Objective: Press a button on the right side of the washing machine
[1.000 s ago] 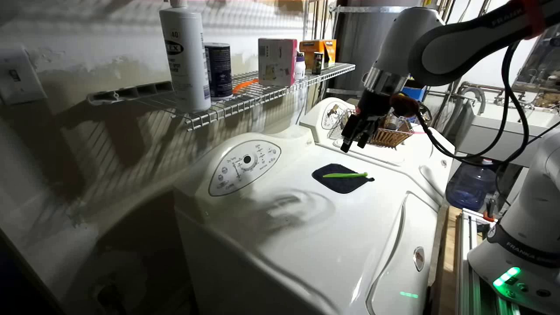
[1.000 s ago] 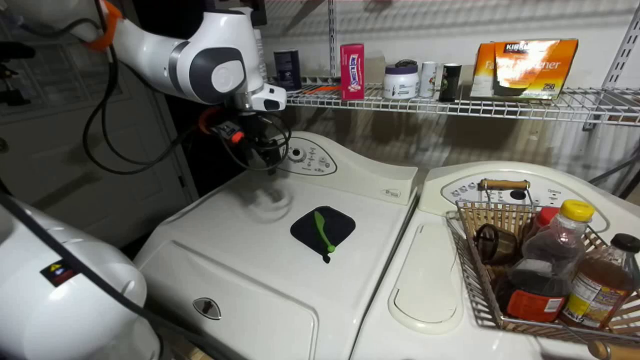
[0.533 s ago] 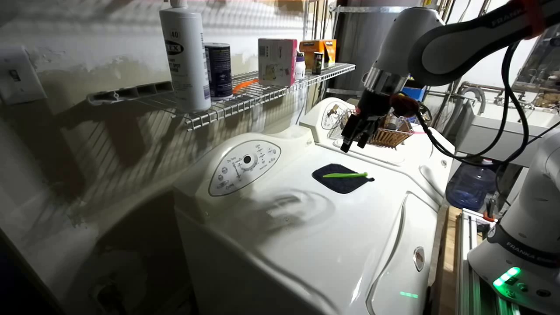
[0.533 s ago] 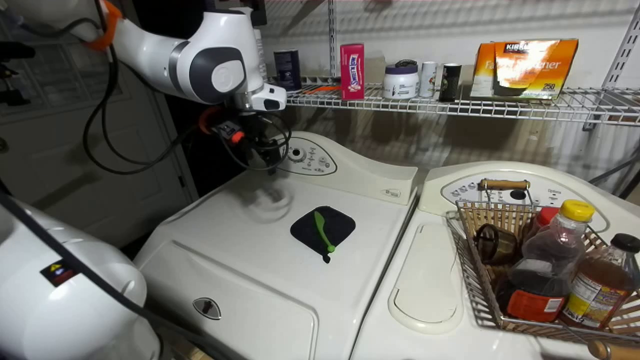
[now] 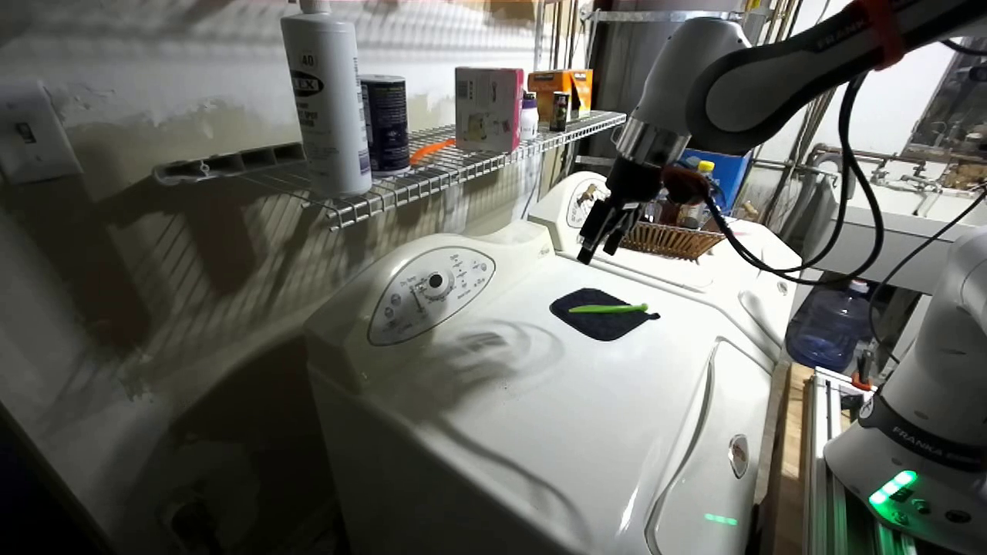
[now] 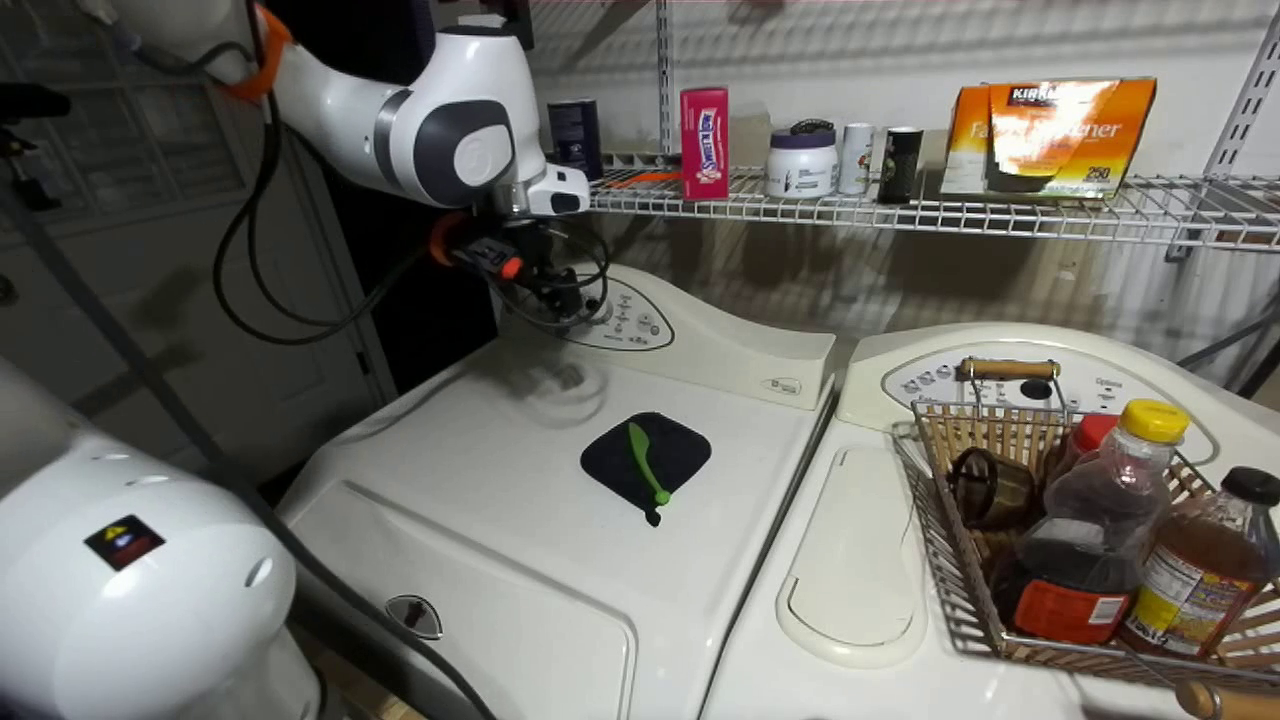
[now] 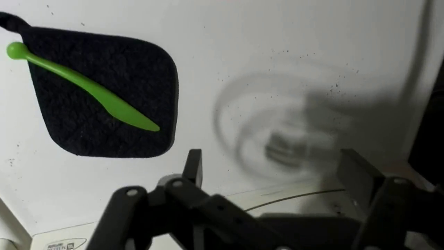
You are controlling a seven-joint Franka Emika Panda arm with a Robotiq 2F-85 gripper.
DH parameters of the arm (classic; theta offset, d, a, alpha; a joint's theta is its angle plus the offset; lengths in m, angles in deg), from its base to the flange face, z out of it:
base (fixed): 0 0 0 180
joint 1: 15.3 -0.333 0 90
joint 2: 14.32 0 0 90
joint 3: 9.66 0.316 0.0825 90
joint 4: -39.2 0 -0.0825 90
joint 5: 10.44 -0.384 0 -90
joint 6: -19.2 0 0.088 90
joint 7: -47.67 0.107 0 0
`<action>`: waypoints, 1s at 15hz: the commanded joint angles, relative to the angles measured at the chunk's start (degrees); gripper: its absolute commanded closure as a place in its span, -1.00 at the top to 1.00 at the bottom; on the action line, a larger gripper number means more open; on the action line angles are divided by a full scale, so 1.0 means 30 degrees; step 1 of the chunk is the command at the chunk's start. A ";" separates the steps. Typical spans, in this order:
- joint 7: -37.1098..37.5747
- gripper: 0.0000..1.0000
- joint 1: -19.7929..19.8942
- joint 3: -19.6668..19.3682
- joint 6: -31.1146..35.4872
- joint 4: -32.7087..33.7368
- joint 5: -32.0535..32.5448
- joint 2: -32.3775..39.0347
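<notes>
The washing machine is the glossy white appliance with a dark patch on top; it shows in both exterior views [image 5: 586,408] [image 6: 480,460] and fills the wrist view [image 7: 208,45]. Its oval control panel [image 5: 420,308] has a round dial [image 5: 436,282] and small buttons at both ends. In an exterior view the panel's right end [image 6: 640,322] shows, while the arm covers its left part. My gripper [image 5: 599,252] is open and empty above the machine's top, apart from the panel. In the wrist view the spread fingers [image 7: 275,165] hide most of the panel at the bottom edge.
A dark cloth [image 7: 107,139] with a green plastic knife [image 7: 90,85] lies on the machine top. A wire shelf [image 5: 432,173] with bottles and boxes hangs above the panel. A second white appliance [image 6: 860,560] beside it bears a basket [image 6: 960,540] of bottles.
Over the last half second the arm and gripper have shifted: left in an exterior view, right and toward the panel in an exterior view. The gripper's shadow moved along. The knife and cloth have not moved.
</notes>
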 commanded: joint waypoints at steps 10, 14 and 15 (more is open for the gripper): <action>-0.5698 -0.68 -0.0002 -0.0692 0.4060 0.5009 -0.3063 0.7358; -0.7570 -1.00 0.0681 -0.0225 0.4125 0.6679 -0.4748 0.8983; -0.8238 -1.00 0.0927 -0.0031 0.3955 0.7165 -0.5531 0.9392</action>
